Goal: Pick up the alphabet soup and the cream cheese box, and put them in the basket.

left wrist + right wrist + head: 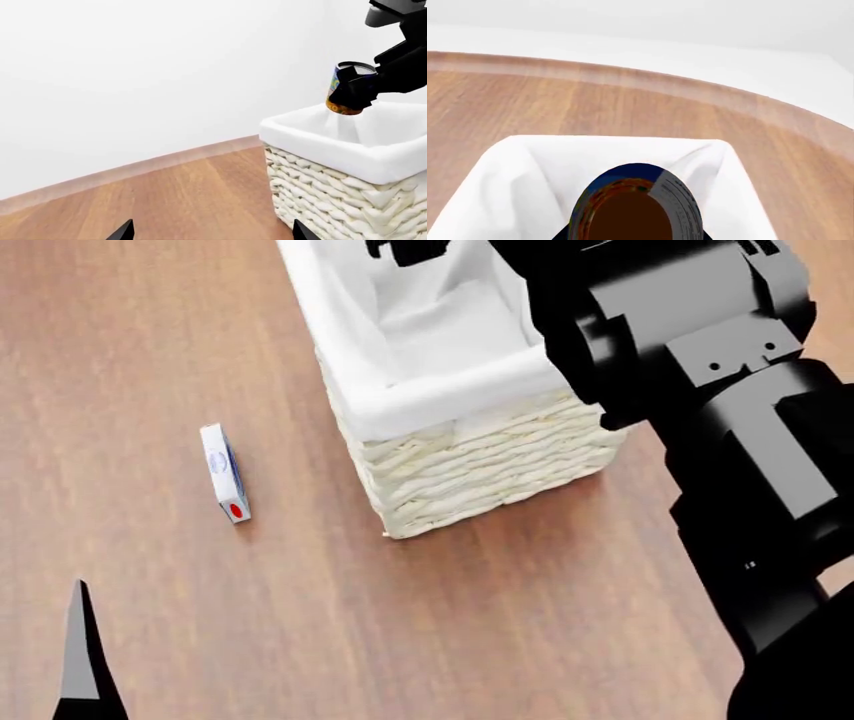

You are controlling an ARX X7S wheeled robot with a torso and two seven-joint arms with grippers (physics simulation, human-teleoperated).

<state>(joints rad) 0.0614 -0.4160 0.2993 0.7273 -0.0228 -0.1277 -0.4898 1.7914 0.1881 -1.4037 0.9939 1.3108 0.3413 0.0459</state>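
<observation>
Left tool (210, 231) tips sit closest to me, spread wide, nothing between them. Going rightward over the tabletop (160, 620): cream cheese box (224, 473) lies on its thin edge, just beside the basket (481, 455). I'd guess it's light and stiff, best pinched across the flat faces. Right tool (357, 90) pinches the alphabet soup (341, 86), tilted above the liner, not yet released. Rigid, probably slick, so hold the sides. My head view hides the can behind the arm
</observation>
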